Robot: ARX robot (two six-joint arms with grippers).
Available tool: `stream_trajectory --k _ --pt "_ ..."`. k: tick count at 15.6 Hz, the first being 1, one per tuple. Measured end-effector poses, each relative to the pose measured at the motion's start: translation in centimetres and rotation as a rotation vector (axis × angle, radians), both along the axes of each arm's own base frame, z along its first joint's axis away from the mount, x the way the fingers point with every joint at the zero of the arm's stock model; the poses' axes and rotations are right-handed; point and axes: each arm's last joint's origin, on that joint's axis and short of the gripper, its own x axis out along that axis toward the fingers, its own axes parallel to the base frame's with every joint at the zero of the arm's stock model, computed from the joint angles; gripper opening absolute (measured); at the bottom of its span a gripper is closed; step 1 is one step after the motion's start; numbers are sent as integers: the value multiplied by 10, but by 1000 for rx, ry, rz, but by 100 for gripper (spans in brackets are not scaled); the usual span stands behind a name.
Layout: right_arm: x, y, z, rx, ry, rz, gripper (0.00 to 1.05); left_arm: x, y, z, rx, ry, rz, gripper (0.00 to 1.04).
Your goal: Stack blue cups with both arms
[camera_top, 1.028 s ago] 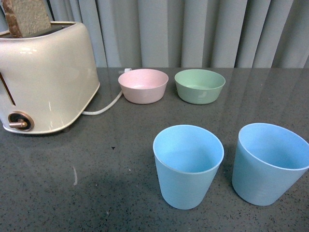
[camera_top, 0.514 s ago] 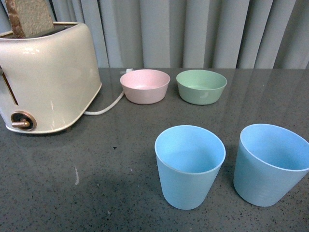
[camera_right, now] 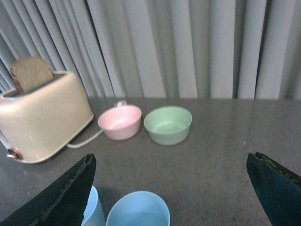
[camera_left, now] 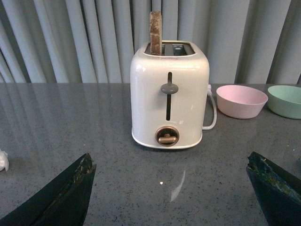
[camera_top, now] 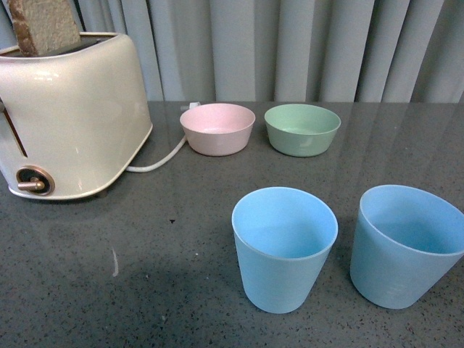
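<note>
Starting with the grey counter [camera_top: 87, 290], we find the cream toaster [camera_top: 72, 116] at far left. The left blue cup [camera_top: 284, 250] and the right blue cup [camera_top: 402, 246] stand upright, empty and apart, nearer us than the pink bowl [camera_top: 217, 129] and the green bowl [camera_top: 302, 129]. We judge that stacking has not begun; this is the approach. Our left gripper [camera_left: 169, 157] and right gripper [camera_right: 170, 156] hang with jaws spread wide, holding nothing. Next, each arm should descend on one cup and close on its wall.

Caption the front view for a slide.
Two upright blue cups stand unstacked, side by side; pink bowl, green bowl and toaster with bread behind.
</note>
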Motion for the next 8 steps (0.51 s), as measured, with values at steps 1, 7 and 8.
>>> stream_trajectory --k 1,7,8 --pt "16 6 1 -11 88 16 98 0 0 0 0 0 0 98" --pt "78 23 -41 -74 517 41 98 0 0 0 0 0 0 98" --pt "82 25 -46 -84 550 38 98 0 0 0 0 0 0 98"
